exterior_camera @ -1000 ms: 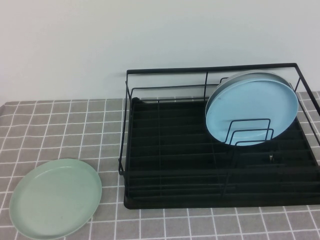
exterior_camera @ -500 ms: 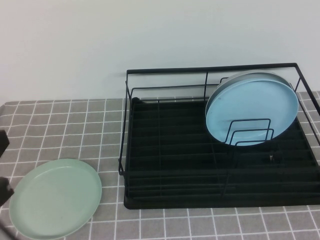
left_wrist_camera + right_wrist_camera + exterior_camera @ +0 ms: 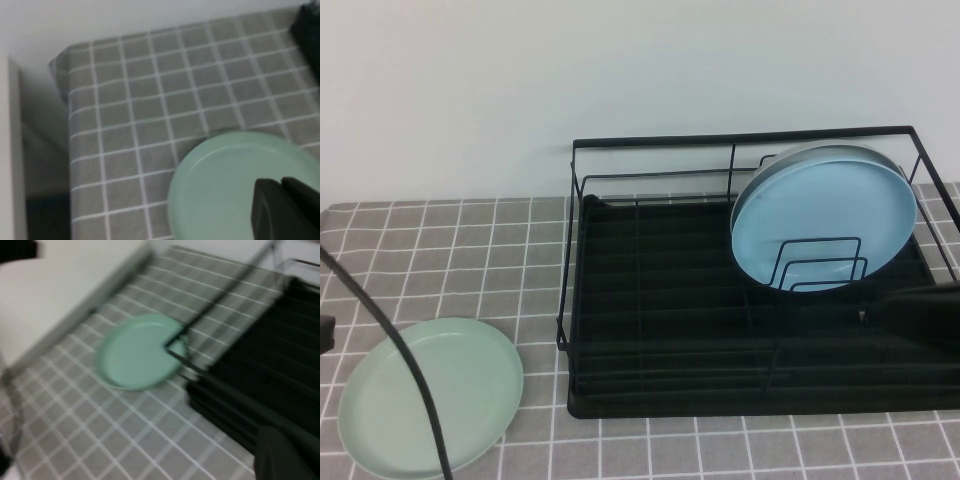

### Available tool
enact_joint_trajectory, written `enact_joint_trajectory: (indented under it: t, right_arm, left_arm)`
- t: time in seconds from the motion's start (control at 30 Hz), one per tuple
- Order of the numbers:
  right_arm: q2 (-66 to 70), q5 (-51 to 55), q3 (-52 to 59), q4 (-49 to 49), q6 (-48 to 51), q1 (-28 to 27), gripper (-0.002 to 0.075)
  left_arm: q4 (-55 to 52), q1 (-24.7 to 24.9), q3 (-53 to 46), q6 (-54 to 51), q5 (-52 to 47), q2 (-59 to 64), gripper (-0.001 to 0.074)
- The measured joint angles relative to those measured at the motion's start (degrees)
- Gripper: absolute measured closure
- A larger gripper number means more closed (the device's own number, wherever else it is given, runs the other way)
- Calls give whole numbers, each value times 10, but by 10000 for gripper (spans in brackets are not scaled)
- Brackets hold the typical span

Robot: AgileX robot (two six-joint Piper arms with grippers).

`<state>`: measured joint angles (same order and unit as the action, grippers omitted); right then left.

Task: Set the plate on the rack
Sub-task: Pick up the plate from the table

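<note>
Left wrist view shows the left gripper (image 3: 287,210) just over the plate (image 3: 235,185); I cannot tell its grip. The right gripper (image 3: 285,455) is beside the rack (image 3: 720,330). A shallow pinch could slip.

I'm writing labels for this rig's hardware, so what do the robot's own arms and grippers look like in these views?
Little shows. The left gripper is a blocky matte black form over the round mint-green plate. A thin black cable arcs across the high view at the left edge. The right gripper is a dark, plain shape near the black wire rack. No markings or coloured parts are visible.
</note>
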<state>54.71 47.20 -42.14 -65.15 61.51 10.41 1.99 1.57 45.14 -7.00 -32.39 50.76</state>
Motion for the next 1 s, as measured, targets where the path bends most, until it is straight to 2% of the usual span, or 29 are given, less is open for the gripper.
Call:
enact_joint_trajectory:
  t: [0.1,0.2,0.27,0.47,0.6,0.73,0.83,0.9,1.0]
  right_arm:
    - [26,36,0,-61,58,1,729]
    - [47,55,0,-80,68,1,729]
    - [57,65,0,-80,68,1,729]
    - [67,92,1,-79,73,2,729]
    - [67,105,1,-63,77,4,729]
    - [67,106,1,-62,77,4,729]
    - [67,106,1,-62,77,4,729]
    - [67,106,1,-62,77,4,729]
    - [67,106,1,-62,77,4,729]
  left_arm:
    - [-27,-4,1,9,-2,27,734]
    - [-10,-34,1,-6,-12,57,734]
    - [39,-65,2,-71,-21,78,734]
    - [291,-184,3,-259,-52,144,734]
    - [319,-231,3,-282,-84,211,734]
    - [329,-233,3,-282,-87,265,727]
    - [336,-232,3,-282,-83,293,633]
    - [336,-232,3,-282,-74,311,497]
    - [336,-232,3,-283,-52,331,353]
